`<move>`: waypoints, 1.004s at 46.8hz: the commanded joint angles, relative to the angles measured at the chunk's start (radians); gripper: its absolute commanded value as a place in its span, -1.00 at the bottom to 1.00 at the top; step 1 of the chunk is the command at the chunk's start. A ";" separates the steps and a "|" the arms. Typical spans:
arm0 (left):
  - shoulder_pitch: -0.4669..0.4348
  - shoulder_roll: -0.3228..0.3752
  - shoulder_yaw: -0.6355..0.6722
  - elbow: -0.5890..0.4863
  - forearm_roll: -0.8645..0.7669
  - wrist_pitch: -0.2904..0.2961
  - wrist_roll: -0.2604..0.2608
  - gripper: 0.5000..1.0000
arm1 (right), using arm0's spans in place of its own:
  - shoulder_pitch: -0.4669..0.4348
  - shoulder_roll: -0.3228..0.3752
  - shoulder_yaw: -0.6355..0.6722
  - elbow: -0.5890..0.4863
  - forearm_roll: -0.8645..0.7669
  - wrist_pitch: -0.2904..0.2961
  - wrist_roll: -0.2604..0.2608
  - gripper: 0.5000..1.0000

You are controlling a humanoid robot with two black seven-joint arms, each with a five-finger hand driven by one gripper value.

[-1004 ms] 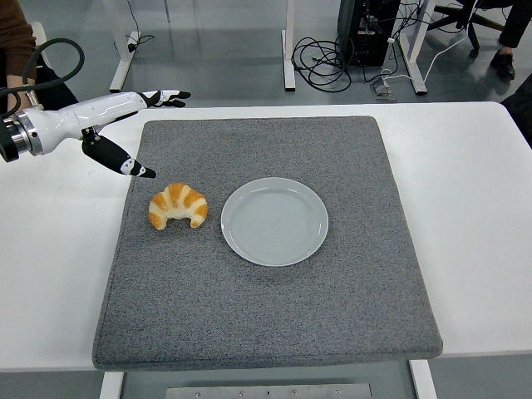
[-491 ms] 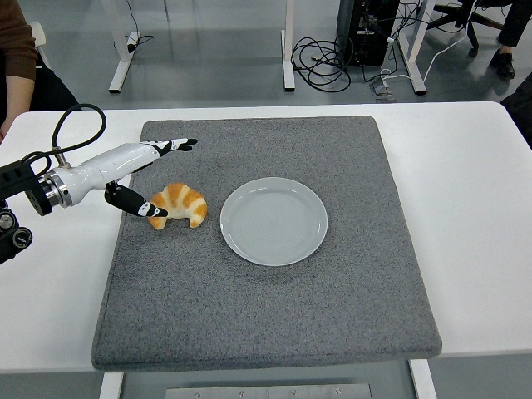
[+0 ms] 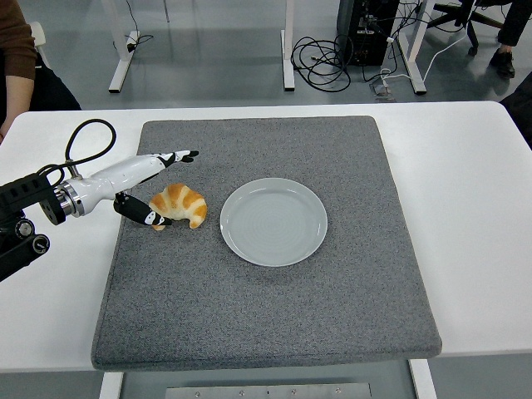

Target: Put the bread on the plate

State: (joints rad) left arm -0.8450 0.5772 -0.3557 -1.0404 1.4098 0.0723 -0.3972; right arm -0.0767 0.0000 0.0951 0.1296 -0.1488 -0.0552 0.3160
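Your non-task items, as listed:
- Grey mat [image 3: 274, 324], lying flat on the white table [image 3: 482, 208] and covering most of its middle.
- Black cables [image 3: 326, 58], coiled on the floor beyond the far edge.
- White table legs [image 3: 288, 41], far side (several stand back there).
- A person's sleeve [image 3: 17, 37], far left corner.

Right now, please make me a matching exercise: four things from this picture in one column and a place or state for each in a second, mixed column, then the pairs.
Things:
1. golden-brown croissant
2. round pale grey plate
3. left robot hand
4. grey felt mat

Places or states:
A. empty, at the middle of the mat
B. open, fingers either side of the croissant's left end
C. spread over the white table
D. lying on the mat, left of the plate

Pairs: 1-D, 2-A, 3-B, 4-C
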 commanded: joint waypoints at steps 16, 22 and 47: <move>0.000 -0.049 0.001 0.054 -0.005 0.017 -0.002 0.85 | 0.002 0.000 -0.002 -0.002 0.000 0.000 0.000 1.00; 0.001 -0.060 0.001 0.066 -0.008 0.029 -0.002 0.83 | 0.002 0.000 -0.002 -0.007 0.000 0.000 0.000 1.00; 0.015 -0.100 0.003 0.105 -0.034 0.029 -0.014 0.47 | 0.003 0.000 -0.002 -0.008 0.000 0.000 0.000 1.00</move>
State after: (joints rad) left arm -0.8300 0.4771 -0.3528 -0.9355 1.3744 0.1019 -0.4072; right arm -0.0736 0.0000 0.0935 0.1204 -0.1488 -0.0563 0.3160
